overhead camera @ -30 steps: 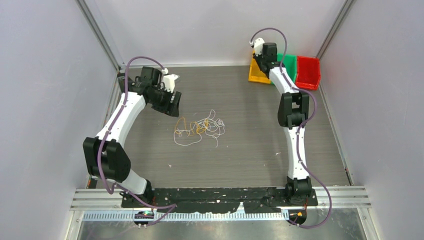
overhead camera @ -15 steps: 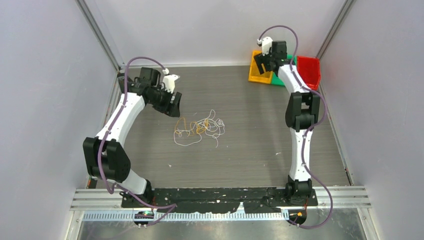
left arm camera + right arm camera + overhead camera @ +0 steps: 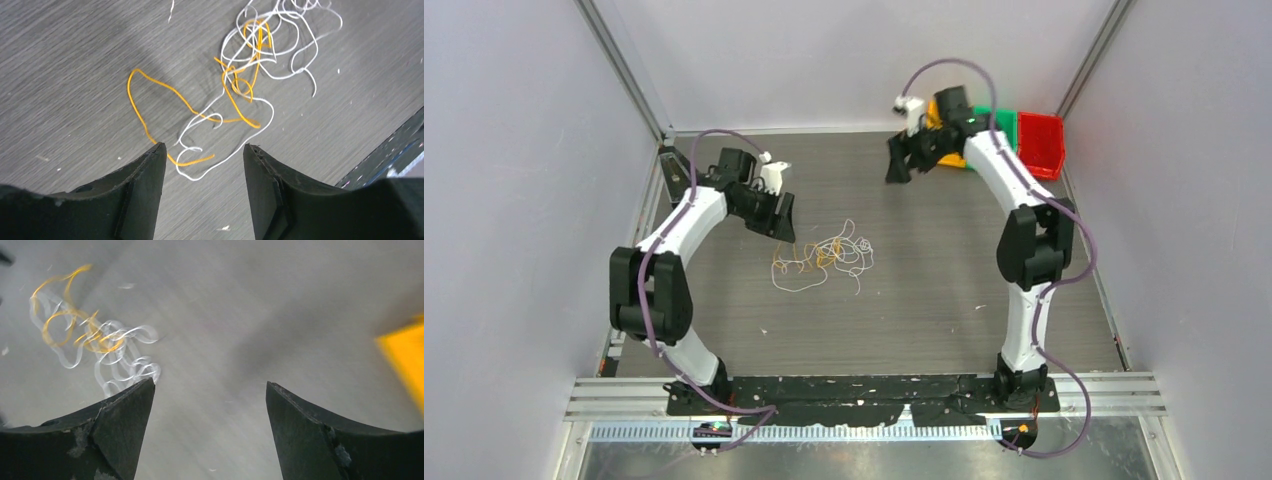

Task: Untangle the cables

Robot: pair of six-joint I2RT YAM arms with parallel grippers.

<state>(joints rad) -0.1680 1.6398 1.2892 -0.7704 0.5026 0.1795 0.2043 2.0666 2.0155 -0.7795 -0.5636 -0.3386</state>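
Just ahead of left gripper (image 3: pixel 204 146), tangled cables (image 3: pixel 235 80)

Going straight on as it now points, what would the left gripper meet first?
Probably the nearest white and orange loops of the cables, lying on the table just ahead of the left gripper; depth is unclear.

Cables (image 3: pixel 822 258) on table (image 3: pixel 944 300), left hand (image 3: pixel 781 228) just left, right hand (image 3: pixel 898 168) behind, bins (image 3: pixel 1039 145) far right

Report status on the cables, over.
Left gripper: jaws open, empty, at the tangle's edge. Right gripper: jaws open, empty, farther off. White and orange cables tangled, lying on the table. Nothing in the way.
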